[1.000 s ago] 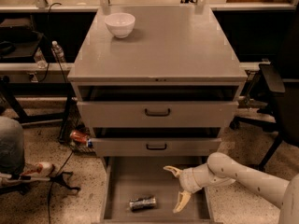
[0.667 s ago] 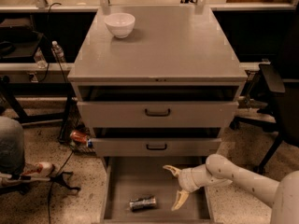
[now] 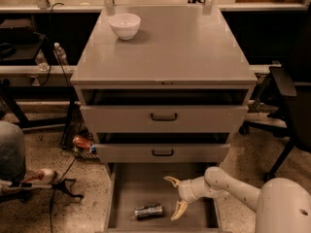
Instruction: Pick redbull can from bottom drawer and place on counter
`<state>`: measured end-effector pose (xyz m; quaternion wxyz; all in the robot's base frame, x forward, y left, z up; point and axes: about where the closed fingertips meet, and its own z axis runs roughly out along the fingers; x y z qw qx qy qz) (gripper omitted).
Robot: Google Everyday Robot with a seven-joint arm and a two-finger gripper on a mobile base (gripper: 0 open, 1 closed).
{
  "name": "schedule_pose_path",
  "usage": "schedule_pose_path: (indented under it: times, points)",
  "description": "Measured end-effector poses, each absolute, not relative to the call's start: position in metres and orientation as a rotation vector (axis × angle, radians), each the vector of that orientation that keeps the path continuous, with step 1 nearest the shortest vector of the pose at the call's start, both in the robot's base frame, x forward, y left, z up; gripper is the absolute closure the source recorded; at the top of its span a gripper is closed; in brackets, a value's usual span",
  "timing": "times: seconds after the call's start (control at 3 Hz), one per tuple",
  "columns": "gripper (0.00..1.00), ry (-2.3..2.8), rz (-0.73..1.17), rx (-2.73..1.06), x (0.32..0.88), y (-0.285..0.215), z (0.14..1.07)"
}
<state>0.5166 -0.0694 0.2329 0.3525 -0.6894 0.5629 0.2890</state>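
The redbull can (image 3: 148,211) lies on its side on the floor of the pulled-out bottom drawer (image 3: 126,188), near its front left. My gripper (image 3: 175,196) hangs inside the drawer just right of the can, open, its two pale curved fingers spread wide with nothing between them. The lower fingertip sits a short way from the can's right end, not touching it. The white arm reaches in from the lower right. The counter (image 3: 180,47) is the flat grey cabinet top above.
A white bowl (image 3: 125,25) stands on the counter's back left. Two upper drawers with black handles (image 3: 163,116) stick out slightly above the bottom one. A reddish can (image 3: 82,142) and cables lie on the floor at left; a chair (image 3: 286,106) stands at right.
The gripper has shifted a little left along the drawer, closer to the can. The can has not moved.
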Motion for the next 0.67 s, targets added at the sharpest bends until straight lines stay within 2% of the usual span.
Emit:
schedule_pose_path:
  times: [0.67]
  points:
    - [0.00,1.477,0.736,-1.760,0.516,-0.035,0.188]
